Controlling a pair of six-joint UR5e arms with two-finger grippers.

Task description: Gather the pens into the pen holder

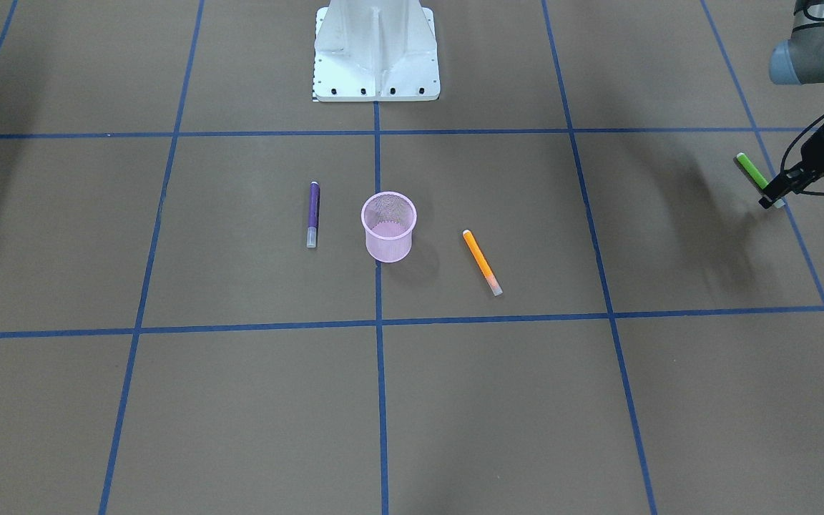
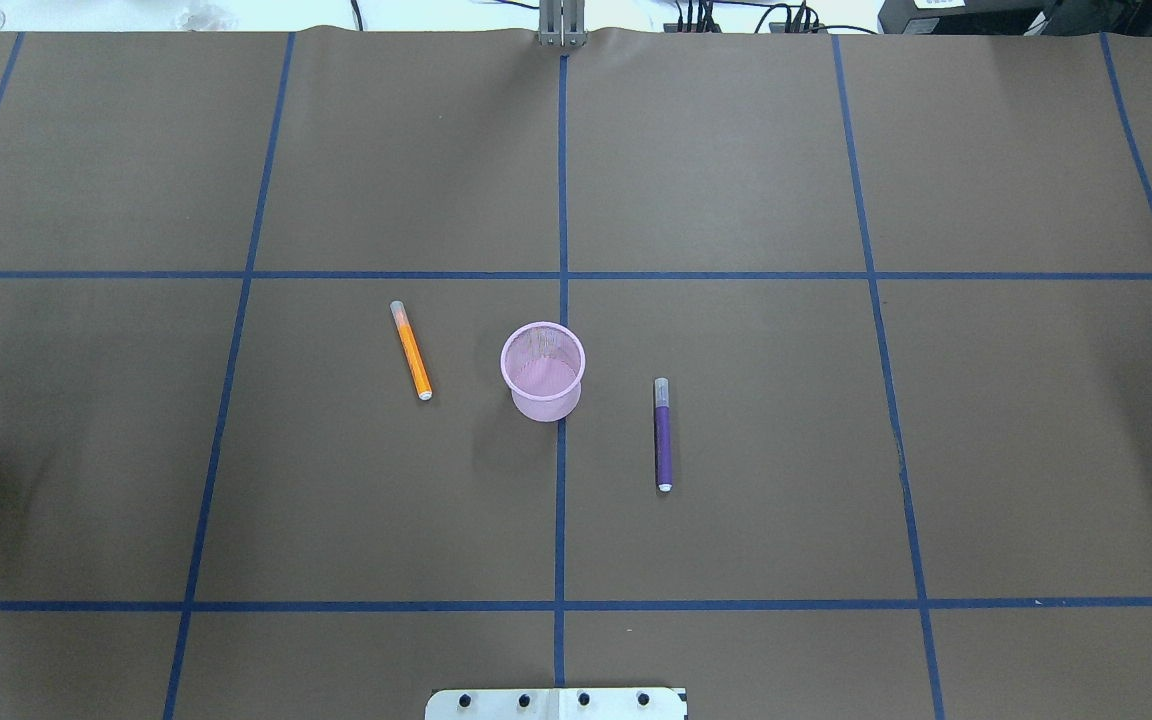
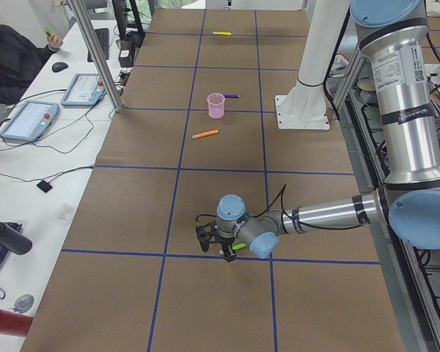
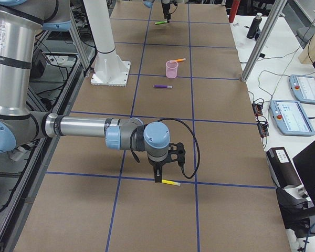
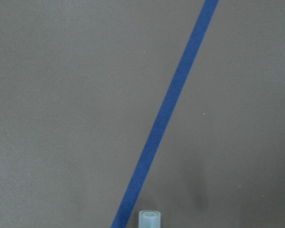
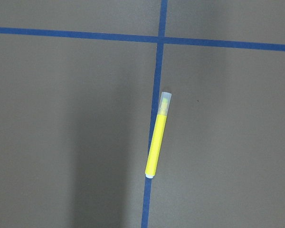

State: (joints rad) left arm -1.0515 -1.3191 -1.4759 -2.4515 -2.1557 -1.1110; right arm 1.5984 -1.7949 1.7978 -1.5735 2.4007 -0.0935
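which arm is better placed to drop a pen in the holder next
Left. The left gripper is closing on the green pen; the right gripper only hangs above the yellow pen, which lies on the table.

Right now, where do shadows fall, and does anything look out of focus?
Front-facing view: the pen holder throws a soft shadow toward the orange pen; a diffuse arm shadow lies beside the left pincer, still closing on the green pen. Left wrist view: the pale cap at the bottom edge looks slightly soft. Right wrist view: the yellow pen is sharp, a broad dim band left of it.
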